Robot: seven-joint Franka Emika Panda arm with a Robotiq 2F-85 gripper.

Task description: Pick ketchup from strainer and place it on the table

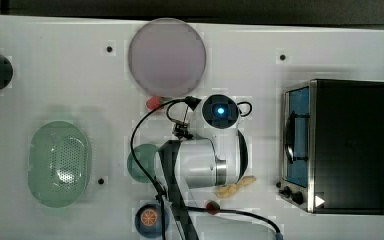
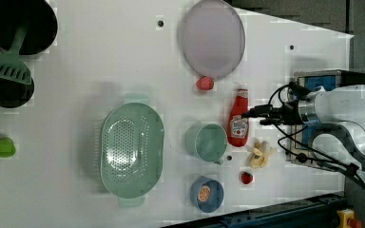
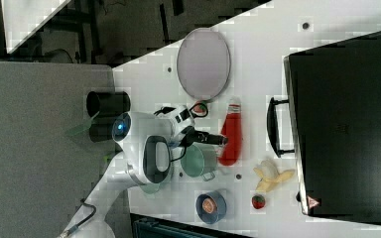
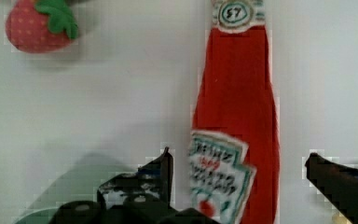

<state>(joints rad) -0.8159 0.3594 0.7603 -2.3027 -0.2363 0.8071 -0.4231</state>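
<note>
Two dark fingertips (image 4: 165,163) of the gripper (image 4: 240,179) are standing spread wide apart in the wrist view, one on each side of the ketchup (image 4: 237,107), with white surface showing between each tip and the bottle, so the tool is gripping nothing. Under the gripper the table (image 2: 100,61) is lying flat and white, dotted with a few small dark holes, and beyond its far edge in the right view a dark, cluttered room is showing. Lying on its side directly below the gripper, the ketchup (image 2: 238,124) is resting on the table, outside the strainer (image 2: 132,149), which is sitting well away from the tool toward the left view's left. Its long axis is running between the fingertips, cap end pointing away from the gripper toward the lilac plate (image 2: 212,38) and base end lying under the tool. It is showing a red body, a white collar label marked 57 near the cap, and a white-and-red label with green edging near the base. Just beside the bottle's lower half, a teal cup (image 2: 207,142) is sitting, and a strawberry (image 2: 205,83) is lying off the cap end. On the gripper's other side a peeled banana (image 2: 260,154) is lying near a black toaster oven (image 3: 345,119).
</note>
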